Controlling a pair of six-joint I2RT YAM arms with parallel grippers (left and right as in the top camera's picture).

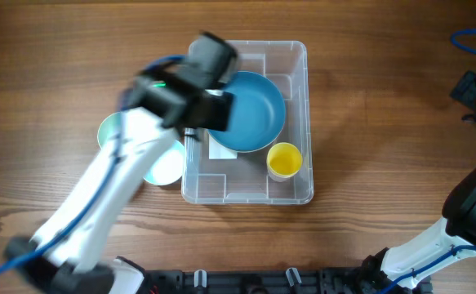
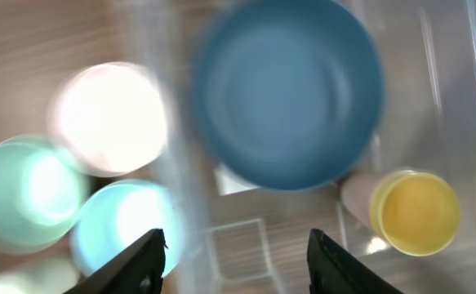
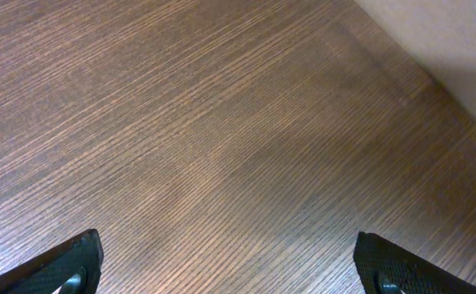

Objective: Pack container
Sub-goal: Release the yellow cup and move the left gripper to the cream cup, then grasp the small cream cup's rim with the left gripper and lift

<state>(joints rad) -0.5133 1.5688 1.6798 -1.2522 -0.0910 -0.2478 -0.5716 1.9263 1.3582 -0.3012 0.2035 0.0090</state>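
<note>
- My left gripper (image 2: 236, 260) is open a fair way. Its two dark fingers (image 2: 144, 261) stand well apart with nothing between them, so I have hold of nothing.
- Directly under this gripper is the container (image 2: 239, 238), the big clear bin. Through the gap between my jaws I see its bare, ridged base, and its left wall rises just ahead of my left finger.
- Ahead of my fingers and slightly to the right, the blue bowl (image 2: 291, 90) sits mouth up inside the container. It covers part of a white label (image 2: 231, 180) on the base.
- Just ahead of my right finger, a little to its right, the yellow cup (image 2: 415, 211) stands upright in the container, close beside the bowl. I cannot tell whether the two touch.
- Off to my left, outside the container wall, three blurred small bowls and a cup stand on the table (image 2: 25, 49). The white bowl (image 2: 111, 118) is farthest ahead, the green bowl (image 2: 25, 192) farthest left, and the light blue bowl (image 2: 123, 224) nearest my left finger.
- My right gripper (image 3: 233, 269) is spread wide, a fingertip (image 3: 70, 265) showing at each lower corner of its view. It holds nothing, and only bare wood grain lies under it.
- Seen from overhead, the right arm is at the right edge, well apart from the container.
</note>
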